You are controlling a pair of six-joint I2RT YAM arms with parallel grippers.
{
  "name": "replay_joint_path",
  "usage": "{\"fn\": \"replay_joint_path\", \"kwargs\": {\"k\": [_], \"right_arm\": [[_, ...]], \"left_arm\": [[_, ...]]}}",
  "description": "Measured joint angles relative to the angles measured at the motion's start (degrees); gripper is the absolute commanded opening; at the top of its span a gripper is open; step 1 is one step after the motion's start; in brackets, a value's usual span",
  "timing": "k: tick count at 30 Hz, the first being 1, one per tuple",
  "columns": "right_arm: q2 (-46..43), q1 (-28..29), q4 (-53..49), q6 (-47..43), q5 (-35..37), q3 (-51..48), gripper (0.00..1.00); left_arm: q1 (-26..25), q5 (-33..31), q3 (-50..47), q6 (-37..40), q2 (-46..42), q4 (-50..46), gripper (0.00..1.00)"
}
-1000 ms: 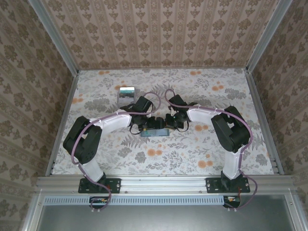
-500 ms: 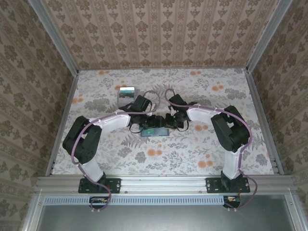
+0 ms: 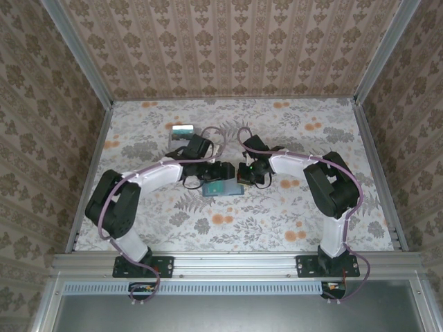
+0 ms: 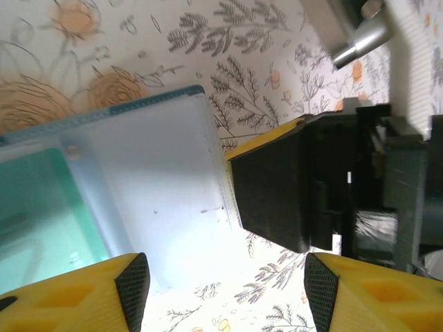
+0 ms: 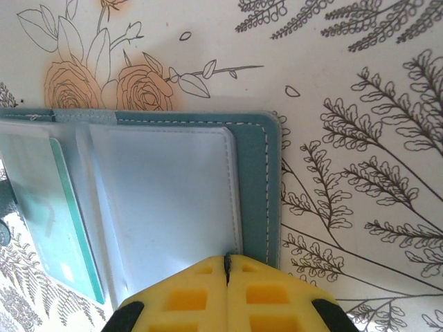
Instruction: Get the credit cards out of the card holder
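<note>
- Right pincer (image 5: 226, 266) has its fingers pressed together, tips on the stitched outer edge of the card holder (image 5: 166, 200). I cannot tell whether it nips that edge or only pins it down.
- Left pincer (image 4: 226, 290) is spread and grips nothing. It hangs just over a corner of the holder's clear sleeve.
- The holder lies open and flat near the middle of the bench (image 5: 360, 104), between the two pincers.
- The step in hand is probably the left arm going for a card while the right anchors the holder.
- To do it well, hold pressure on the outer panel and bring the left fingers onto the card's exposed edge. Pinch the card alone, not the sleeve, and draw it low along the pocket's mouth so the holder neither lifts nor folds.
- The holder's long axis runs roughly left to right across the bench, slightly slanted, with the crease crosswise and the pockets facing up. A green card (image 5: 41, 207) sits in the panel on the left arm's side.
</note>
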Motion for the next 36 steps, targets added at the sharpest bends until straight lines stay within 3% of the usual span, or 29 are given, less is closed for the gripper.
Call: {"fn": "replay_joint_path", "kwargs": {"k": [4, 10, 20, 36], "right_arm": [[-1.16, 0.02, -0.24, -0.07, 1.7, 0.0, 0.02], [-4.55, 0.59, 1.01, -0.24, 2.08, 0.02, 0.03], [-5.66, 4.48, 6.1, 0.63, -0.09, 0.37, 0.07], [-9.44, 7.04, 6.56, -1.44, 9.75, 0.48, 0.11]], "left_arm": [[3.1, -2.32, -2.73, 0.85, -3.96, -1.62, 0.47], [5.09, -6.19, -5.49, 1.18, -4.17, -4.81, 0.38], [5.09, -8.5, -6.95, 1.18, -2.69, -5.44, 0.36], [4.81, -8.7, -8.44, 1.18, -1.01, -5.27, 0.36]]}}
